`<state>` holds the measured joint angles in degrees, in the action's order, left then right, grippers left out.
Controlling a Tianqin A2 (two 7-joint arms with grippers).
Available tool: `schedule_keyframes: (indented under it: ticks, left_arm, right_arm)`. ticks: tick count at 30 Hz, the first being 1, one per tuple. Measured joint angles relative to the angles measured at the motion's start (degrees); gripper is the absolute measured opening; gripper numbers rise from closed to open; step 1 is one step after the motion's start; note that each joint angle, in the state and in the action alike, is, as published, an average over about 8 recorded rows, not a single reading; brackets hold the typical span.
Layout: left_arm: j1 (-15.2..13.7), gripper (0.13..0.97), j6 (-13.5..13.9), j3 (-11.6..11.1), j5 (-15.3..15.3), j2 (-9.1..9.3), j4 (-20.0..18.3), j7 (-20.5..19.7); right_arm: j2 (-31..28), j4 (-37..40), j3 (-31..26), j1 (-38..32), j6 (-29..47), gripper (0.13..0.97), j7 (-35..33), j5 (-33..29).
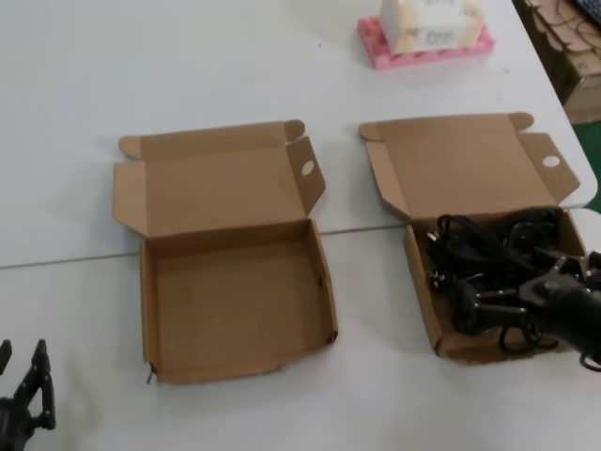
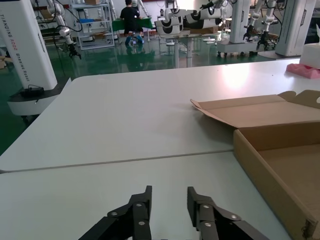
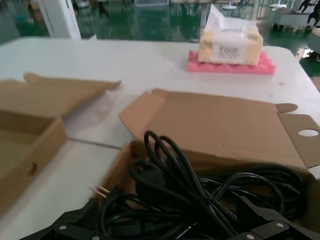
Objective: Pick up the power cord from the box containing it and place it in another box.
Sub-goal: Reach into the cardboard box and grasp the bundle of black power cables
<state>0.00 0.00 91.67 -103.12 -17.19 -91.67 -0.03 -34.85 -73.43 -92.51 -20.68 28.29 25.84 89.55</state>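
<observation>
Two cardboard boxes sit side by side on the white table (image 1: 235, 56), both with lids flipped back toward the far side. The left box (image 1: 237, 301), the one with the ragged front wall, has nothing in it. The right box (image 1: 420, 282) is stuffed with a tangle of black power cords (image 1: 488, 254), and a couple of plug prongs poke out at its near left corner in the right wrist view. Honestly it's such a knot that I can't pick out one cord's long axis; the loops mostly seem to run left to right across the box. The right gripper (image 1: 512, 305) is above the near right part of that box, over the cords, fingers spread wide on either side of the pile, not clamped on anything. The left gripper (image 2: 169, 207) is up above the near left of the table, well apart from the left box, fingers apart and holding nothing. Far off behind the right box there's a tissue pack (image 1: 432, 23) sitting on a pink foam pad (image 1: 376, 47).
</observation>
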Motion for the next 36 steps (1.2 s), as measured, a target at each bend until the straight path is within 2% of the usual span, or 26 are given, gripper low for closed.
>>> schedule_keyframes:
  ticks: [3, 7, 9, 15, 22, 30, 31, 36]
  left_arm:
    - [0.0, 0.328, 0.0, 0.0, 0.0, 0.00, 0.0, 0.0]
    - [0.0, 0.328, 0.0, 0.0, 0.0, 0.00, 0.0, 0.0]
    - [0.0, 0.300, 0.0, 0.0, 0.0, 0.00, 0.0, 0.0]
    - [0.0, 0.214, 0.0, 0.0, 0.0, 0.00, 0.0, 0.0]
    - [0.0, 0.177, 0.0, 0.0, 0.0, 0.00, 0.0, 0.0]
    - [0.0, 0.163, 0.0, 0.0, 0.0, 0.00, 0.0, 0.0]
    - [0.0, 0.163, 0.0, 0.0, 0.0, 0.00, 0.0, 0.0]
    - [0.0, 0.163, 0.0, 0.0, 0.0, 0.00, 0.0, 0.0]
  right_arm:
    - [-1.2, 2.8, -4.0, -2.6, -2.1, 0.959, 0.0, -0.2]
    - [-2.1, 6.2, -7.8, -5.7, -4.6, 0.946, 0.0, -0.2]
    - [-2.2, 7.8, -9.0, -7.0, -5.5, 0.940, 0.0, -0.1]
    - [-1.8, 11.6, -10.9, -9.7, -7.0, 0.917, 0.0, 0.2]
    - [-1.1, 13.9, -12.0, -11.4, -7.4, 0.848, 0.0, 0.3]
    - [-0.5, 14.2, -10.7, -11.9, -6.6, 0.694, 0.0, 0.5]
    - [-0.5, 14.2, -10.4, -11.9, -6.4, 0.694, 0.0, 0.5]
    - [-0.5, 13.7, -8.8, -11.5, -5.6, 0.579, 0.0, 0.6]
